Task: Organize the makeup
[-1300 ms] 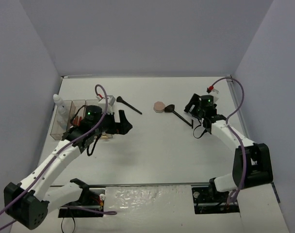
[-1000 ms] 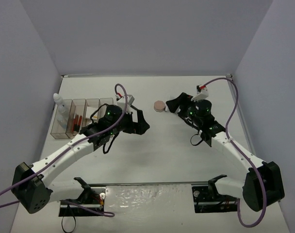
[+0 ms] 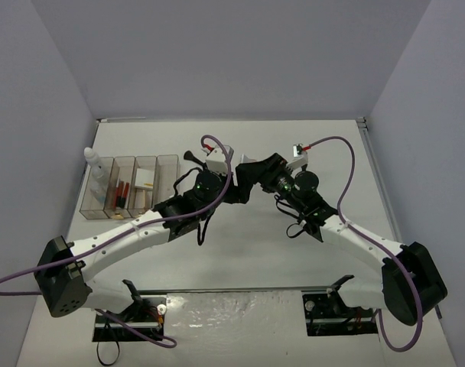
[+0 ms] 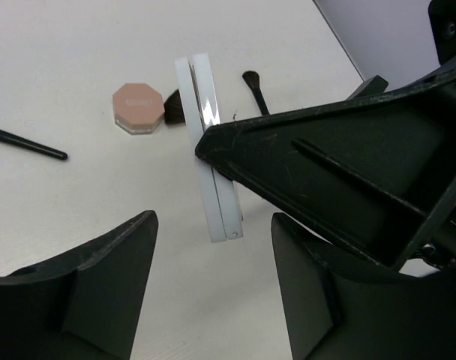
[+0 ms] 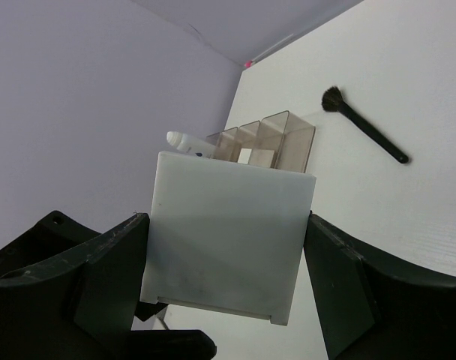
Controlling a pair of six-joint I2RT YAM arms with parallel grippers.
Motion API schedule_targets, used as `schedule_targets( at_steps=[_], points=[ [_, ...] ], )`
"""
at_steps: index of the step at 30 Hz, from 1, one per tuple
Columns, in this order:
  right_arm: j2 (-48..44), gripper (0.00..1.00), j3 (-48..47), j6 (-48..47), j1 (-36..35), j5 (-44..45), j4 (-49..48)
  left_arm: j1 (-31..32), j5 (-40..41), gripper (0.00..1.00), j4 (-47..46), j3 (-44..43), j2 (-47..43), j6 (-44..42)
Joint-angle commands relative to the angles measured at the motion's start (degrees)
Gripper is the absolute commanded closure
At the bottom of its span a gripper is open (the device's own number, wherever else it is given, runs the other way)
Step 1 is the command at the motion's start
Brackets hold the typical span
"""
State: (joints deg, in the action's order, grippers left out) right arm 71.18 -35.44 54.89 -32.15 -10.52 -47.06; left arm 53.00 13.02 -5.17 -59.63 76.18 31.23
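Observation:
My right gripper [image 5: 226,259] is shut on a flat white square case [image 5: 228,232] and holds it up above the table. In the left wrist view the case [image 4: 211,172] shows edge-on, pinched by the right gripper's black fingers [image 4: 340,172]. My left gripper [image 4: 213,300] is open, with its fingers to either side of the case's lower end and not touching it. In the top view the two grippers meet mid-table, the left [image 3: 234,191] just under the right [image 3: 252,170]. A pink compact [image 4: 138,107] lies on the table beyond, with a brush head [image 4: 174,107] beside it.
Clear bins [image 3: 129,187] stand at the left, holding red pencils [image 3: 121,189] and a white item [image 3: 144,180]; a white bottle [image 3: 95,164] stands at the row's left end. Black brushes lie on the table [image 4: 25,142], [image 4: 254,86], [image 5: 363,124]. The bins also show in the right wrist view [image 5: 277,139].
Both arms have swung in toward the middle of the table: the left gripper moved right, away from the bins, and the right gripper moved left until the two met.

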Motion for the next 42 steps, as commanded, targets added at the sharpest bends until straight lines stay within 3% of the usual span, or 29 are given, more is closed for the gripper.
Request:
schedule_targets(
  at_steps=[1,3,11,18,20,24,27,33,38,42],
  points=[
    [0.17,0.82,-0.34,3.09,-1.5,-0.35,-7.81,0.77,4.51,0.49,-10.43,-0.53,-2.16,-2.18],
    [0.36,0.82,-0.1,4.67,-1.91,-0.44,-8.4,0.89,5.37,0.55,-12.06,0.82,-2.28,-2.63],
    [1.69,0.82,1.14,12.26,-4.04,0.79,-11.81,2.05,7.05,0.58,-22.79,5.95,-2.17,-5.45],
    [3.22,0.77,1.07,13.43,-5.98,2.05,-12.34,2.54,10.34,0.98,-24.09,8.23,-4.06,-7.56],
    [3.53,0.62,1.08,12.92,-6.34,2.4,-12.23,2.54,10.9,1.0,-23.89,8.86,-4.9,-7.85],
    [3.42,0.19,0.21,10.25,-6.13,4.3,-8.96,2.54,11.86,1.0,-22.13,9.96,-6.27,-7.55],
    [2.88,0.0,-1.75,5.7,-5.4,5.89,-3.53,2.54,12.85,1.0,-20.9,11.56,-7.87,-7.01],
    [1.25,0.0,-5.26,0.35,-2.5,8.23,4.37,2.44,14.11,1.0,-19.26,14.11,-10.76,-5.73],
    [-0.29,0.0,-6.43,-2.86,6.8,4.84,11.02,1.44,19.06,1.0,-12.19,15.33,-14.47,-5.21],
    [-1.84,0.0,-8.73,-12.75,12.72,2.5,20.93,-5.42,19.19,1.0,1.03,14.28,-18.73,-3.15]
  ],
)
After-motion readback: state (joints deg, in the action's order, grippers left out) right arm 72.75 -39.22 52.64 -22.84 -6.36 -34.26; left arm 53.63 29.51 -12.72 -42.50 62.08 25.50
